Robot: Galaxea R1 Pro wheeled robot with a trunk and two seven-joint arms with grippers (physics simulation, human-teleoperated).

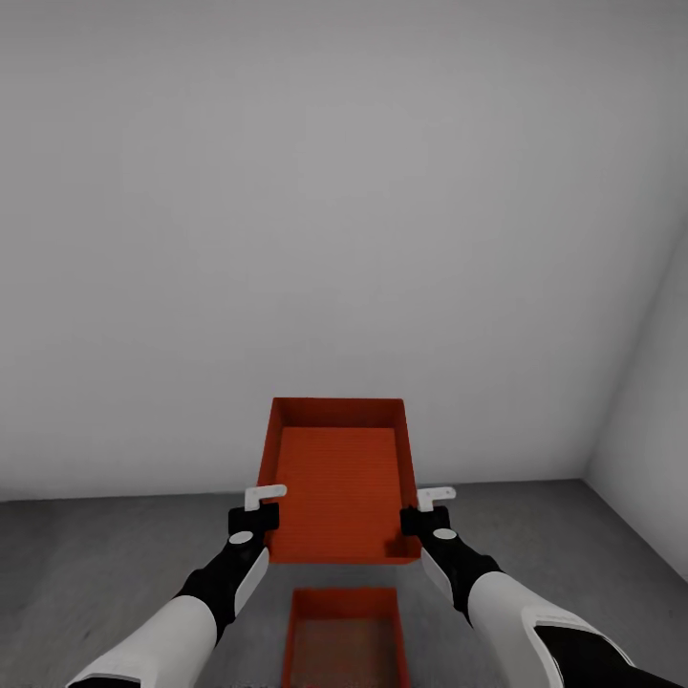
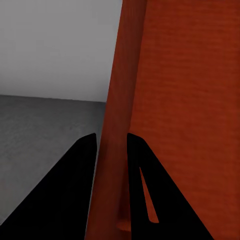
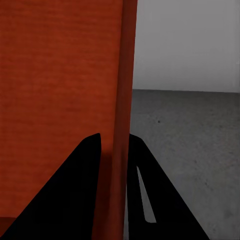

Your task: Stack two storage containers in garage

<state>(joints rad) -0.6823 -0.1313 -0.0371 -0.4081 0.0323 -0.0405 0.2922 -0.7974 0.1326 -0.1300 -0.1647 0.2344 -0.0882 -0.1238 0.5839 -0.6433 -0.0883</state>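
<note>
I hold one orange-red storage container (image 1: 339, 478) up in the air in front of me, open top facing me, with both arms. My left gripper (image 1: 256, 516) is shut on its left wall (image 2: 117, 150), one finger on each side. At the other side, my right gripper (image 1: 425, 516) is shut on the right wall (image 3: 117, 150) in the same way. The second storage container (image 1: 346, 638) rests on the dark grey garage floor (image 1: 105, 564) directly below the held one, close to my base. Between the two boxes there is a clear gap.
A plain white-grey wall (image 1: 334, 220) rises straight ahead. Another wall (image 1: 650, 430) closes the right side, forming a corner. Bare grey floor (image 3: 190, 140) spreads to both sides of the lower box.
</note>
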